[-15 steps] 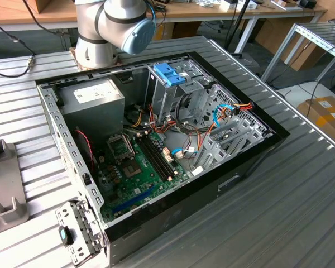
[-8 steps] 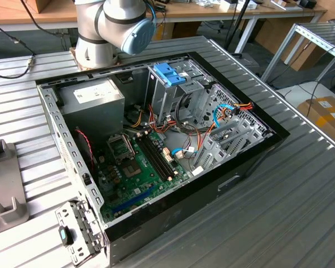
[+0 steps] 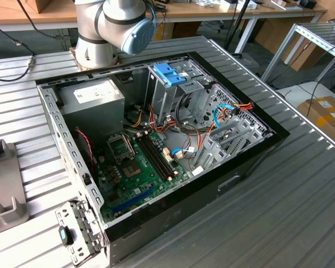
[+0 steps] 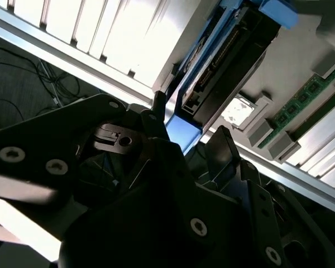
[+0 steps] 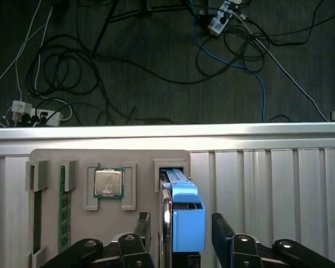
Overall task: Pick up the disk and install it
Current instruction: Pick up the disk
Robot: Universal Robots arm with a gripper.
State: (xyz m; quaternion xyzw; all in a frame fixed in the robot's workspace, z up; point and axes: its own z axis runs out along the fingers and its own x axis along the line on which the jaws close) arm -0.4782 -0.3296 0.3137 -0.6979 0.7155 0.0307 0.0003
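Nearest, the tool's (image 5: 181,220) two black fingers (image 5: 220,226) are spread apart, one on each side of the disk (image 5: 184,195), with gaps showing, so nothing is gripped. The one disk stands on edge in a slot of a grey holder (image 5: 145,184) on the ribbed bench (image 5: 279,184), probably so both faces can be reached. The holder also carries one processor chip (image 5: 108,182) and one memory stick (image 5: 62,206).

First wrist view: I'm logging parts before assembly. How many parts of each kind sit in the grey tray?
Disk: 1
Processor: 1
Memory stick: 1
Total: 3
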